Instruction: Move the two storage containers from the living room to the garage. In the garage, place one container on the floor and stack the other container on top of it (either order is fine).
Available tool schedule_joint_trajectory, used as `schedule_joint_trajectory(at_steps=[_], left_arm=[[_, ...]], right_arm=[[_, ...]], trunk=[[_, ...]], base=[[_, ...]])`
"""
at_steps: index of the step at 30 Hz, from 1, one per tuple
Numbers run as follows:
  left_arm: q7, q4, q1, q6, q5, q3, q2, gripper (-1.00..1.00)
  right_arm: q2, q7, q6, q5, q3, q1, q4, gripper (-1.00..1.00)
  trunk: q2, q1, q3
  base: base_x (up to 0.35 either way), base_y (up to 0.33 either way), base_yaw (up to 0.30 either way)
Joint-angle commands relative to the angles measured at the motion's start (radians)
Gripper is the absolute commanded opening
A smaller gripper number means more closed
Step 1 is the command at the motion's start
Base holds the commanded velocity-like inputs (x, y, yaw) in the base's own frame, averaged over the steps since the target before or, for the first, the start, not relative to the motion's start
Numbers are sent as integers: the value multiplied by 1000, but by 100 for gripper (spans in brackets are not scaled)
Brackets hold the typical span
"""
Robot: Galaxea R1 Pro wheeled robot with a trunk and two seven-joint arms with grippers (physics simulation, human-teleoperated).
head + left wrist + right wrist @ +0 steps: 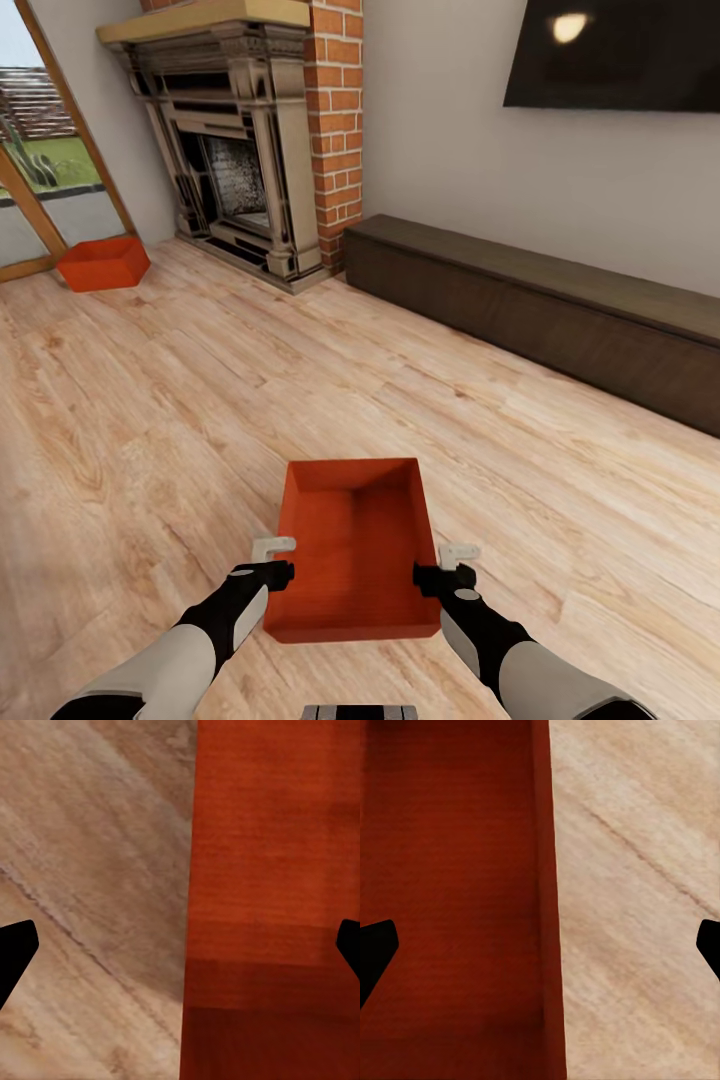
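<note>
Near storage container (355,550) sitting between left hand (272,560) and right hand (448,562); each hand's fingers spread, straddling side wall. Advice: closing both evenly before lifting. Second storage container (103,263) far ahead-left.

Even, bright, soft daylight fills the room; a round glare spot sits on the black TV (612,52) at far right. Shadows are faint. Wrist views are blurry, fingertips (15,952) rendered as flat black silhouettes
</note>
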Motion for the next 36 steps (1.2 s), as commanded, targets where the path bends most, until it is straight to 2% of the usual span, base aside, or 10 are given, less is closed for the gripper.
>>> schedule_joint_trajectory(at_steps=[1, 3, 26, 31, 36], left_arm=[[4, -2, 0, 5, 5, 0, 0, 100], [4, -2, 0, 5, 5, 1, 0, 100], [5, -2, 0, 5, 5, 0, 0, 100], [5, -2, 0, 5, 5, 0, 0, 100], [5, -2, 0, 5, 5, 0, 0, 100]], right_arm=[[0, -5, -4, -11, 9, -1, 1, 100], [0, -5, -5, -11, 9, -1, 1, 100], [-2, -5, -5, -9, 10, -1, 2, 100], [-1, -5, -10, 53, 9, -1, 8, 100], [0, -5, -23, 69, 9, -1, 12, 100]], trunk=[[-8, 4, -4], [-22, 11, -10], [-22, 11, -10], [-22, 11, -10], [-22, 11, -10]], base=[[0, 0, 0], [0, 0, 0], [0, 0, 0], [0, 0, 0], [0, 0, 0]])
